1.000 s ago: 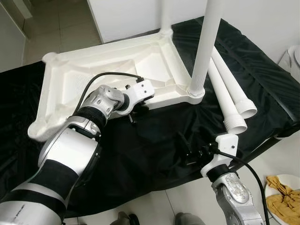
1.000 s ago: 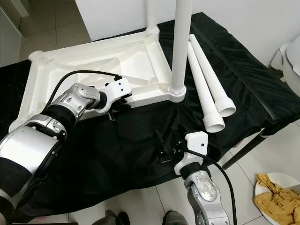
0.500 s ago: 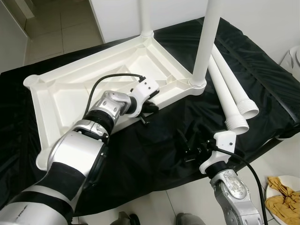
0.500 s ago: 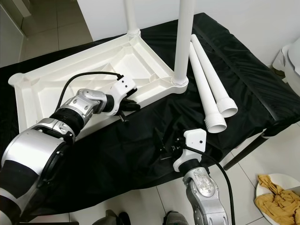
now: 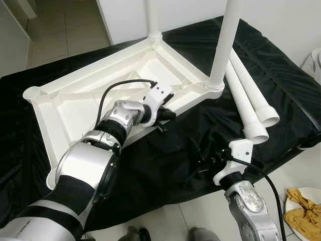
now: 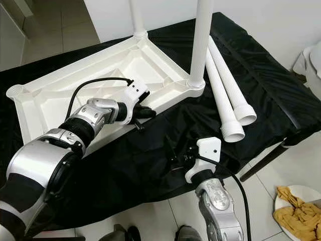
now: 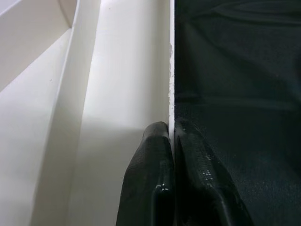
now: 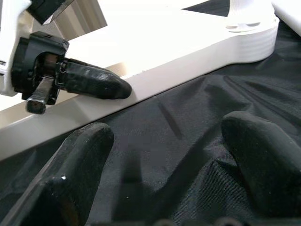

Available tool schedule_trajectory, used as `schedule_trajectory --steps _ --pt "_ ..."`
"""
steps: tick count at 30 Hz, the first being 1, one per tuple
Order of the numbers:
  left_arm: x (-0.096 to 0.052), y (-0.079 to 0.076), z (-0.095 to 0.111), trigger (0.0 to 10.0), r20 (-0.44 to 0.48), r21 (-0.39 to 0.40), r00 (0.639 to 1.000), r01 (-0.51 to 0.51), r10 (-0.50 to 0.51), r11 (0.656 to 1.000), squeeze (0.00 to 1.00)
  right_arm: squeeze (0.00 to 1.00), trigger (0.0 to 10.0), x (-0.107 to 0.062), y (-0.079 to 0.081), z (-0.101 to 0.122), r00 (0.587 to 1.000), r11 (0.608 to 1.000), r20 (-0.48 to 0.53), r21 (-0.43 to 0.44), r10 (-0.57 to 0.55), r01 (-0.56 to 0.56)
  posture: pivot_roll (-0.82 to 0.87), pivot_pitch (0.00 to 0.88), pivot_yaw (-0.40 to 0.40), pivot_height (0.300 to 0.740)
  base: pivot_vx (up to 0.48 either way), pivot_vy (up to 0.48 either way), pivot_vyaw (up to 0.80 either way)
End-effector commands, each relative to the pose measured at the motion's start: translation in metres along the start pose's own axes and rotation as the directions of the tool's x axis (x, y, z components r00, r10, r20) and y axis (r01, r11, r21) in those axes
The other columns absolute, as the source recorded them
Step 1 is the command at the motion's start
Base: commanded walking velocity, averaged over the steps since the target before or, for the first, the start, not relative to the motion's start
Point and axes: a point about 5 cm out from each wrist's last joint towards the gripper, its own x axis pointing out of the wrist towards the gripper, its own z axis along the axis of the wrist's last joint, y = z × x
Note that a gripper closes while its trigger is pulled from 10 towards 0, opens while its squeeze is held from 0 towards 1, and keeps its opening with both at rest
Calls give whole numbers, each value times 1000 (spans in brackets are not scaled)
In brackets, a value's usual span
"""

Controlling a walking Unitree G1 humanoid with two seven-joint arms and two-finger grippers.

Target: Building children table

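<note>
A white plastic tabletop (image 5: pixel 80 100) lies upside down on the black-covered table (image 5: pixel 165 155). One leg (image 5: pixel 224 45) stands upright in its near right corner, another (image 5: pixel 153 17) in the far corner. Two loose white legs (image 5: pixel 248 103) lie to the right. My left gripper (image 5: pixel 168 114) is shut on the tabletop's front rim (image 7: pixel 171 70), one finger on each side of the thin edge. My right gripper (image 5: pixel 200 159) hovers open low over the black cloth near the table's front edge, its fingers (image 8: pixel 80 155) pointing at the rim.
The black table's front right corner and a metal leg (image 5: pixel 296 148) border a pale tiled floor. A white plate with a yellow cloth (image 5: pixel 303 208) lies on the floor at the lower right. A white wall stands behind the table.
The left gripper has turned the tabletop counter-clockwise, swinging its near left corner toward me and its right corner away. The right gripper has stayed in place.
</note>
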Motion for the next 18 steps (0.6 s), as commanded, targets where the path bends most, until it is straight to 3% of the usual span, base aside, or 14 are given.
schedule_trajectory --steps 1,4,5,6,7,8,9,11,12,16,17,18 --pt "-34 49 -40 0 -126 6 591 -803 797 596 0 0 10000 -1 3 -2 1000 1000 -7 4 0 0 -216 172 159 740 0 0 0" --pt "-39 53 -44 0 -137 -4 567 -820 812 572 0 0 10000 -1 2 -2 1000 1000 -9 3 -2 2 -211 172 157 740 0 0 0" --pt "-39 52 -46 2196 -148 9 576 -812 804 583 0 0 10000 -1 2 -2 1000 1000 -9 3 -1 1 -211 171 156 740 0 0 0" --pt "-39 52 -47 2196 -154 20 583 -805 798 593 0 0 10000 -1 2 -2 1000 1000 -9 3 0 0 -211 171 156 740 0 0 0" --pt "-35 49 -44 10000 -144 30 611 -784 779 620 0 0 10000 0 2 -3 1000 1000 -10 1 3 -3 -207 168 153 740 0 0 0" --pt "-35 49 -44 10000 -144 30 611 -784 779 620 0 0 10000 0 2 -3 1000 1000 -10 1 3 -3 -207 168 153 740 0 0 0" --pt "-31 47 -40 10000 -124 19 644 -759 755 650 0 0 10000 0 2 -3 1000 1000 -12 -1 5 -5 -205 168 152 740 0 0 0" --pt "-28 45 -36 10000 -108 9 665 -743 739 670 0 0 10000 0 2 -4 1000 1000 -14 -2 6 -6 -204 167 151 740 0 0 0" --pt "-26 43 -33 10000 -93 0 689 -722 718 692 1000 0 10000 0 1 -4 1000 1000 -16 -3 8 -8 -203 166 150 740 0 0 0" --pt "-23 41 -27 10000 -72 -26 716 -697 694 717 1000 0 10000 0 1 -4 1000 1000 -18 -5 11 -11 -198 164 150 740 0 0 0" --pt "-23 41 -23 10000 -56 -13 722 -691 689 723 0 0 10000 0 1 -5 1000 1000 -18 -4 11 -11 -197 164 150 740 0 0 0" --pt "-23 41 -23 10000 -56 -13 722 -691 689 723 0 0 10000 0 1 -5 1000 1000 -18 -4 11 -11 -197 164 150 740 0 0 0"
